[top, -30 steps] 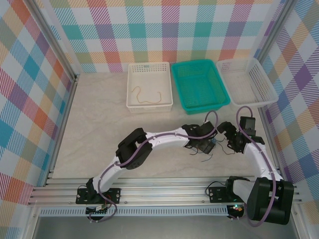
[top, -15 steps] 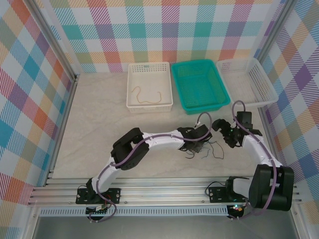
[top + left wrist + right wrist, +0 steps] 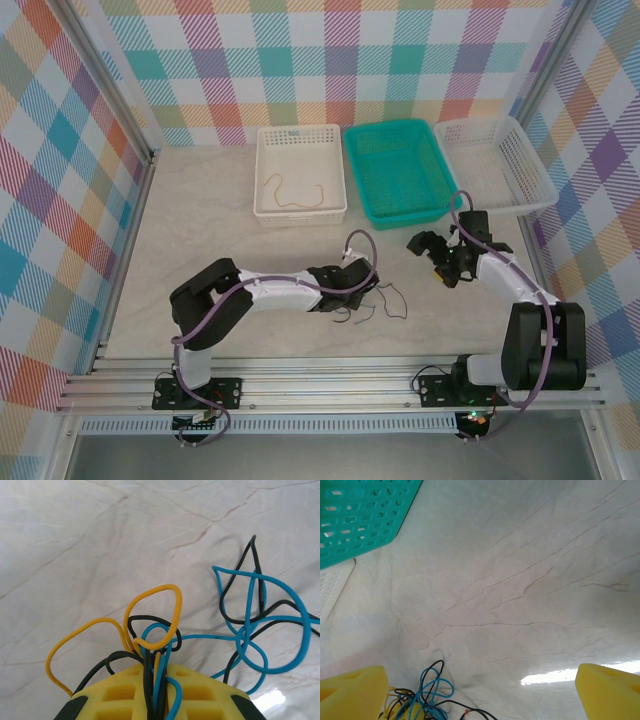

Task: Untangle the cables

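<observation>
Tightly the left end effector clamps the cables, loops spilling just beyond it; the right end effector stands apart.

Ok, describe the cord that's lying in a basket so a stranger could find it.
At the back of the table, take the left white basket. On its floor lies one thin orange-tan cord, loosely curled. It's alone there, while the other cords bunch in a black, blue and orange knot out on the table.

Cables on the table, three baskets in a row well behind them.
</observation>
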